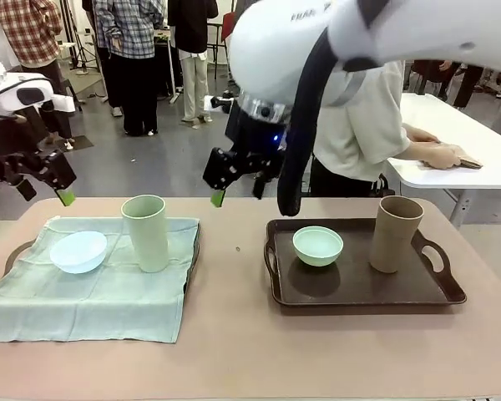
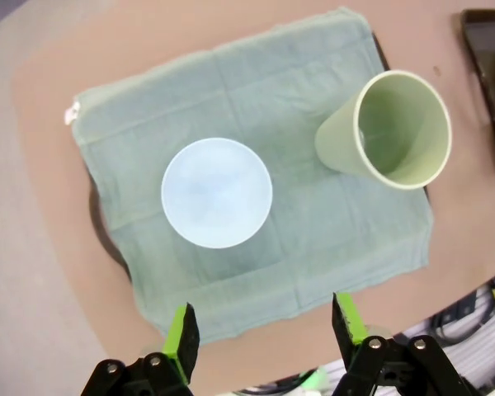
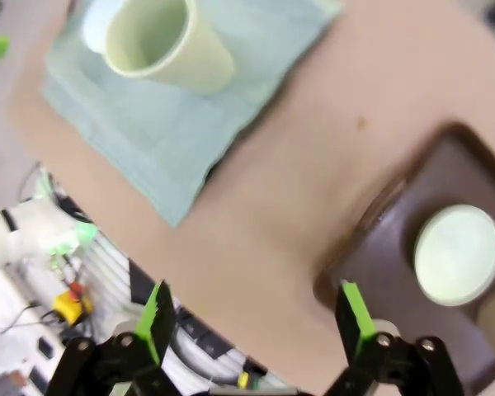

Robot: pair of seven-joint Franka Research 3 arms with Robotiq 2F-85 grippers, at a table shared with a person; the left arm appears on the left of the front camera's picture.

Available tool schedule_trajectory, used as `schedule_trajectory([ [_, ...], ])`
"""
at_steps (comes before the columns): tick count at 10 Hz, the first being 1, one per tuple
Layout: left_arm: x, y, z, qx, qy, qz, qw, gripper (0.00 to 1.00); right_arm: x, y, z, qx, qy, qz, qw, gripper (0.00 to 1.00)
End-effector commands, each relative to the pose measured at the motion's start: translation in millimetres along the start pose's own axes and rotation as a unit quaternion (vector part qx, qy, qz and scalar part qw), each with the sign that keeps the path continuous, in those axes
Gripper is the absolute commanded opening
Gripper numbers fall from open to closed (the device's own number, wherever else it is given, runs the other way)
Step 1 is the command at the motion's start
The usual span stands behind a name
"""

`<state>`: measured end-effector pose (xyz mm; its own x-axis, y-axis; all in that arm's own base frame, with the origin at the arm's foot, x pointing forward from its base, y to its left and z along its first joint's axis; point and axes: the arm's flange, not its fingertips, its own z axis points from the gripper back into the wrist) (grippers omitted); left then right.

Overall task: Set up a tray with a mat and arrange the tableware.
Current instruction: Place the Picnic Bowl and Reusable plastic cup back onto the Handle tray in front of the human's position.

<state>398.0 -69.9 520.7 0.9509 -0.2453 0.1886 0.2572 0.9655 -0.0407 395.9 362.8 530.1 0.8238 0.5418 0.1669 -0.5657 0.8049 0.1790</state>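
— Where was the tableware found on the left side?
— The pale blue bowl [image 1: 78,251] was seen on the mat [image 1: 108,292], toward its left edge, mouth turned up. The pale green tumbler [image 1: 145,234] was stood upright near the mat's far right corner, its long axis vertical and its open end pointed straight up
— And how was the mat laid?
— It was spread over the left tray [image 1: 15,251], whose handle could be made out at the mat's left edge. The mat's long axis was run along the near edge of the table [image 1: 250,351], and its near edge was draped past the tray onto the tabletop
— What was carried by the other tray?
— The brown tray [image 1: 359,292] was set toward the table's right edge, long axis likewise along the near edge, a handle at each short end. The mint green bowl [image 1: 317,246] was placed in its left half, mouth up, well apart from the tan-brown tumbler [image 1: 395,236], which was stood upright by the far right corner, mouth up
— How were the grippers held?
— The left gripper [image 1: 46,192] was hung above the mat's far left corner, jaws parted, nothing caught between them. The right gripper [image 1: 236,190] was held above the bare strip of table between the two trays, toward the far edge, jaws spread wide and nothing gripped
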Motion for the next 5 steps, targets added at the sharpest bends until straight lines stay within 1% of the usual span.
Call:
schedule_trajectory([
  [1, 3.1, -13.4, 9.4, 0.014, 0.004, 0.013, 1.000, 0.85, -3.0, 14.5, 17.7, -0.037, 0.049, -0.059, 0.996, 1.00],
  [2, -1.8, -14.3, 17.9, 0.008, -0.007, 0.017, 1.000, 0.85, -1.2, 17.0, 16.0, -0.046, 0.056, -0.046, 0.996, 1.00],
  [3, 2.2, -7.1, 2.1, 0.002, -0.001, 0.005, 1.000, 0.85, -7.6, 3.7, 14.7, -0.022, 0.017, -0.031, 0.999, 1.00],
  [5, 2.2, -7.1, 2.1, 0.002, -0.001, 0.005, 1.000, 0.85, -7.6, 3.7, 14.7, -0.022, 0.017, -0.031, 0.999, 1.00],
])
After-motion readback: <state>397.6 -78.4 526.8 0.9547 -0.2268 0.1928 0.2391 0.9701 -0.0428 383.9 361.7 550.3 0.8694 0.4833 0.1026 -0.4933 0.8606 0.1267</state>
